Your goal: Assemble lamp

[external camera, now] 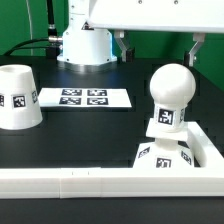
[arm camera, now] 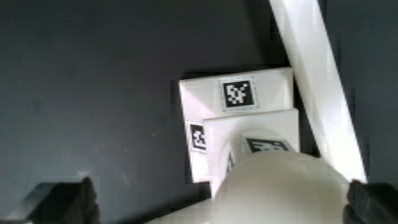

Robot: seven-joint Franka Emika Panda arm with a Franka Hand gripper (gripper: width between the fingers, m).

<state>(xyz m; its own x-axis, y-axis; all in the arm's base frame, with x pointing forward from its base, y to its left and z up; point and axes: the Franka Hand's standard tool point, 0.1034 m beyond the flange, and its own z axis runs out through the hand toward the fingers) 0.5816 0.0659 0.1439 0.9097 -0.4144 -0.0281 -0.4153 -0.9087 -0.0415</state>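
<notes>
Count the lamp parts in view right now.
3. The shade stands alone at the exterior view's left. The bulb stands upright on the base at the right, in the corner of the white rail. None looks hidden.

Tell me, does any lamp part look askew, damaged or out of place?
Nothing stands out. The bulb stands upright on the base in the rail's corner; the shade rests apart, wide end down, beside the marker board. No damage shows.

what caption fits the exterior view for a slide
Bulb standing on the square base in the rail corner, with the shade apart and the marker board behind.
</notes>
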